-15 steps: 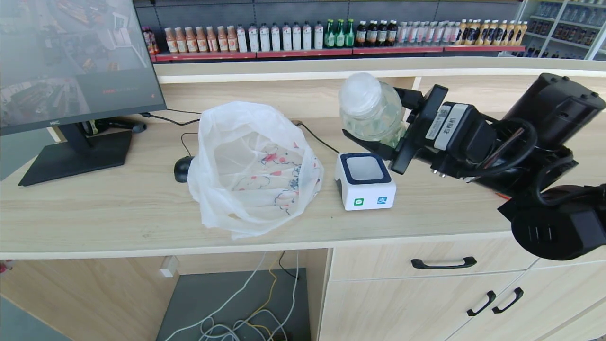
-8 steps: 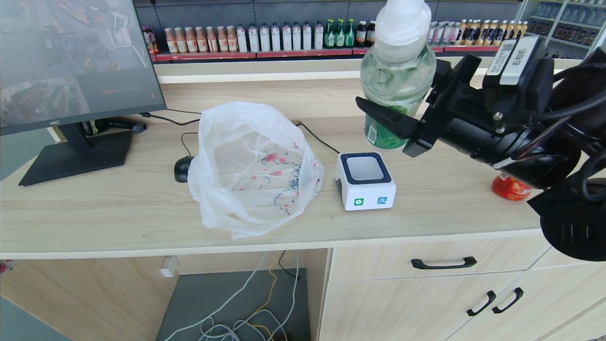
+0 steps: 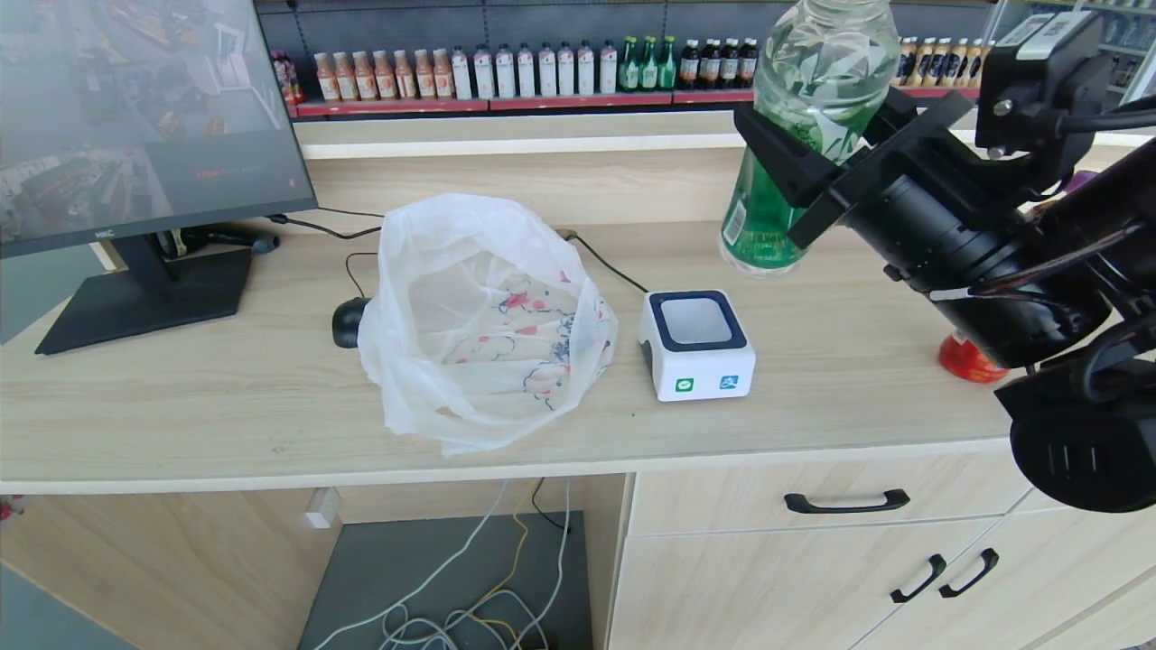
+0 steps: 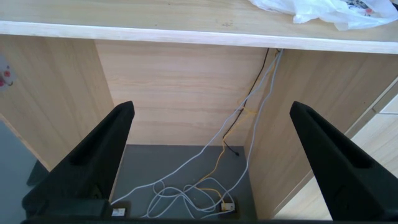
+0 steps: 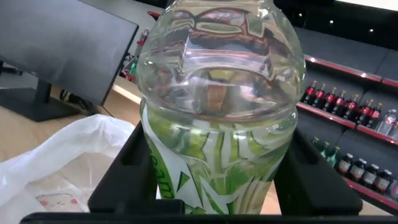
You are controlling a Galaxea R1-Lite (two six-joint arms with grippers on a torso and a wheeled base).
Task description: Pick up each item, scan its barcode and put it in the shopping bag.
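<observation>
Head view first: bottle (image 3: 763,226) aloft in right tool (image 3: 835,135), scan not yet done.
Clamped round bottle's middle, upright, raised over surface (image 3: 181,397), right of scanner (image 3: 695,343); shopping bag (image 3: 483,316) open left of scanner. Pale barcode patch facing sideways, not at scanner window: misread likely unless turned. Cap cut off at frame top; red item (image 3: 966,359) half hidden by arm. Left wrist view: left tool (image 4: 211,155) spread wide, empty, in front of surface edge. Right wrist view: bottle close against lens, lower label cut off.
</observation>
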